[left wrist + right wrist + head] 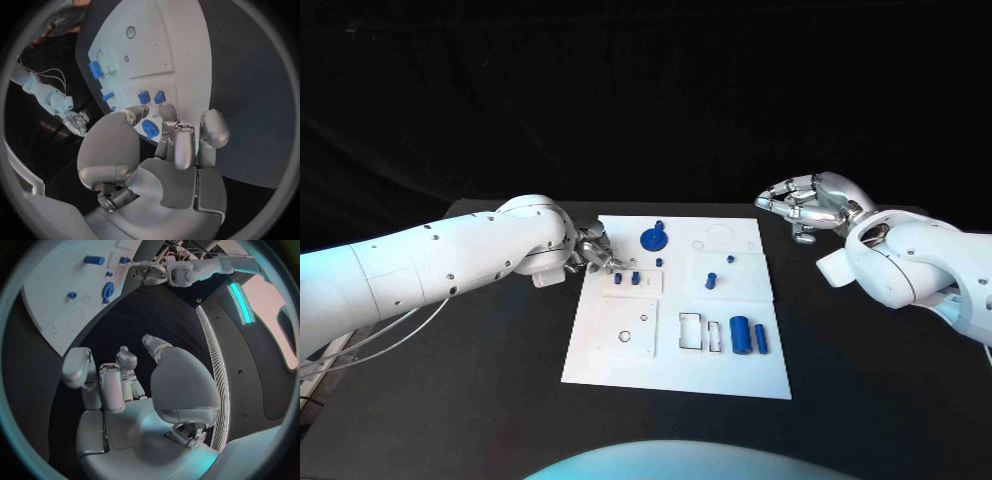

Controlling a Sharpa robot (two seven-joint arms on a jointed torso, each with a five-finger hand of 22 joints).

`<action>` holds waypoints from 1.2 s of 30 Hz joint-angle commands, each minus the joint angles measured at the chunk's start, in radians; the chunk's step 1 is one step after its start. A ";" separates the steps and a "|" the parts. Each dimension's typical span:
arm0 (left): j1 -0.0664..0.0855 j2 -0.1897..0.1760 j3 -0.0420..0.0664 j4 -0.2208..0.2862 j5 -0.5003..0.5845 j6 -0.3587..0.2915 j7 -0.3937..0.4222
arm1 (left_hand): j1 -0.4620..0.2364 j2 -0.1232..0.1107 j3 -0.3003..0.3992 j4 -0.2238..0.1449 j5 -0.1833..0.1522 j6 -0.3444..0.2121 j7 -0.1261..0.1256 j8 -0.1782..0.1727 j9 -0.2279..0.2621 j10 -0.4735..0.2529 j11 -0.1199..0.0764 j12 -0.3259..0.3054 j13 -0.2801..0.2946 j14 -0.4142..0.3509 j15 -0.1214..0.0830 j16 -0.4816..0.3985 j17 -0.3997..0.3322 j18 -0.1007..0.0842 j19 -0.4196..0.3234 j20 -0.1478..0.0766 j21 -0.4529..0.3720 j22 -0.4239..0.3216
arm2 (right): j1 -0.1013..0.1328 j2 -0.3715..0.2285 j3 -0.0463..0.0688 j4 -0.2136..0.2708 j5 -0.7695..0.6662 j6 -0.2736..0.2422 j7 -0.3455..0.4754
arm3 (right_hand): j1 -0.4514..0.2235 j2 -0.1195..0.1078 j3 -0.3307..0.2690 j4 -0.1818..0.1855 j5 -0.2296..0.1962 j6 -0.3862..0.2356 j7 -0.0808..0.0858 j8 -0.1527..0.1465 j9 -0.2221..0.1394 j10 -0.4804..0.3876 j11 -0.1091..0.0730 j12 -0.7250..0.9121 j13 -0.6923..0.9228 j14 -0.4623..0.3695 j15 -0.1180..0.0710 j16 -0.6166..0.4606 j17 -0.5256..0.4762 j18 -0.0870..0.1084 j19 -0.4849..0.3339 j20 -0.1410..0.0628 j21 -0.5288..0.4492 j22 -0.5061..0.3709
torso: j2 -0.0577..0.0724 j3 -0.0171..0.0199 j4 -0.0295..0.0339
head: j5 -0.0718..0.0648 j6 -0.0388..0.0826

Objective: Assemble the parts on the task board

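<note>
Left robot hand (593,254) hovers over task board (733,375) bearing blue parts (740,335).

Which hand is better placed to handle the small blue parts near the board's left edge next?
The left. The left hand already sits at the board's left edge, fingers beside the small blue parts. The right hand is off the board, beyond its right edge, fingers curled in on nothing.

White task board (678,360) w/ blue parts (740,336), black table (877,400), silver hands, white arms.
</note>
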State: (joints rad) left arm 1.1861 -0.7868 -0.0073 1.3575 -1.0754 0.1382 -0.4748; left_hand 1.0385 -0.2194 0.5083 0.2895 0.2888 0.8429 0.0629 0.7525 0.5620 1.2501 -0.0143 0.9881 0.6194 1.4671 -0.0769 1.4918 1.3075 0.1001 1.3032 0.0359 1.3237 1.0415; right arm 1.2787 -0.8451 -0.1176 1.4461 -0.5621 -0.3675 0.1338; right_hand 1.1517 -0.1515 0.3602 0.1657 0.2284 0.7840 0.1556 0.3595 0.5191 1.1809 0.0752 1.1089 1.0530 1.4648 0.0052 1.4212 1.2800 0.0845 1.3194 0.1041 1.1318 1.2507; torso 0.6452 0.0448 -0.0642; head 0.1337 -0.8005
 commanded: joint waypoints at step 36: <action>-0.030 0.153 -0.049 -0.113 -0.387 -0.339 0.548 | 0.460 -0.040 -0.118 -0.110 -0.037 -0.153 0.112 -0.219 -0.257 -0.472 0.139 -0.404 -0.428 -0.346 0.126 -0.352 -0.712 0.082 -0.318 0.104 -0.408 -0.503 | -0.003 0.001 -0.002 0.012 -0.025 0.003 0.006 | 0.000 0.005 -0.004 0.004 0.006 -0.007 0.000 0.003 0.002 -0.012 -0.003 -0.011 -0.017 0.029 -0.007 -0.008 -0.010 0.022 -0.012 0.000 -0.018 -0.010 | 0.002 0.0003 -0.0014 | -0.018 0.017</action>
State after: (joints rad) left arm 1.1574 -0.6390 -0.0562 1.2490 -1.3573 -0.2048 0.0435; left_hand 1.4990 -0.2536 0.3932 0.1846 0.2513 0.6851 0.1751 0.5360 0.3066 0.7827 0.1250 0.5873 0.1923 1.1185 0.0468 1.1363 0.5962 0.1706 0.9882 0.1380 0.9118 0.5373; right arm 1.2759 -0.8439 -0.1195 1.4562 -0.5680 -0.3689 0.1331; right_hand 1.1517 -0.1515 0.3574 0.1685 0.2284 0.7840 0.1556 0.3595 0.5197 1.1754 0.0698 1.1034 1.0366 1.4648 0.0052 1.4156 1.2707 0.1001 1.3121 0.1039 1.1170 1.2417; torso 0.6462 0.0453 -0.0645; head 0.1159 -0.7846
